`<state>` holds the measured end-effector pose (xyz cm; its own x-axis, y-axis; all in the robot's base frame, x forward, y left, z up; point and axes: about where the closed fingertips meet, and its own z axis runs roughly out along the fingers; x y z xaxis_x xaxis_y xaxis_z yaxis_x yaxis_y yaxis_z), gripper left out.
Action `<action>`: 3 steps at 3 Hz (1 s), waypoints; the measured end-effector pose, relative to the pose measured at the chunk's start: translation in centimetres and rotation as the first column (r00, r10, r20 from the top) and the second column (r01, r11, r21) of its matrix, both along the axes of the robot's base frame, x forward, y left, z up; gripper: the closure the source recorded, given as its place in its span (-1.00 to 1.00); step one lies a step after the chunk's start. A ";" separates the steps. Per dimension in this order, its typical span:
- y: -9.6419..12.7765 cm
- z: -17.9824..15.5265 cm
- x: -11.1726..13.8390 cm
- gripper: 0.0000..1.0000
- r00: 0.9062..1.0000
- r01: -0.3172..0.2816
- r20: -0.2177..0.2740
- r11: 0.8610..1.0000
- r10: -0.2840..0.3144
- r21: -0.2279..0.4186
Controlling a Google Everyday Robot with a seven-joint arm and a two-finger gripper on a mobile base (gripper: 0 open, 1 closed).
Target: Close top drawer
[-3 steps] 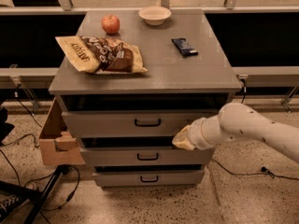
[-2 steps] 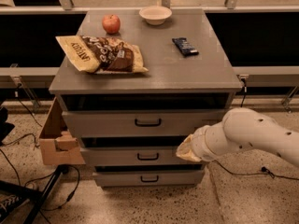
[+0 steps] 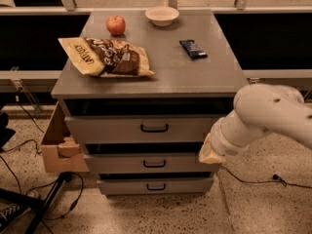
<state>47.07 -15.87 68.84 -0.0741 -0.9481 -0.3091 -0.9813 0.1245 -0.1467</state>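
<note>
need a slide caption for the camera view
Robot hand at the right front of the cabinet, just below the partly open top drawer.

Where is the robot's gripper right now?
In the camera view, the gripper sits low on the right of the picture, at the right end of the middle drawer front, just below the top drawer.

Open floor [image 3: 161,213] lies before a grey drawer cabinet [image 3: 161,79].
The top drawer [image 3: 112,129] front is reachable from ahead. The gripper [image 3: 208,153] crowds the right edge by the middle drawer [image 3: 117,164]; a cardboard box [image 3: 61,151] blocks the left side.
</note>
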 end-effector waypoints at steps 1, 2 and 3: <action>-5.3 3.6 0.6 1.00 0.994 0.088 -0.051 0.990 -0.094 -0.107; -10.7 7.4 -2.1 1.00 0.967 0.209 -0.104 0.956 -0.234 -0.205; -14.1 11.2 -6.2 1.00 0.923 0.336 -0.095 0.902 -0.373 -0.271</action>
<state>40.83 -29.97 79.99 -0.4451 -0.8949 -0.0316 -0.8913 0.4461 -0.0808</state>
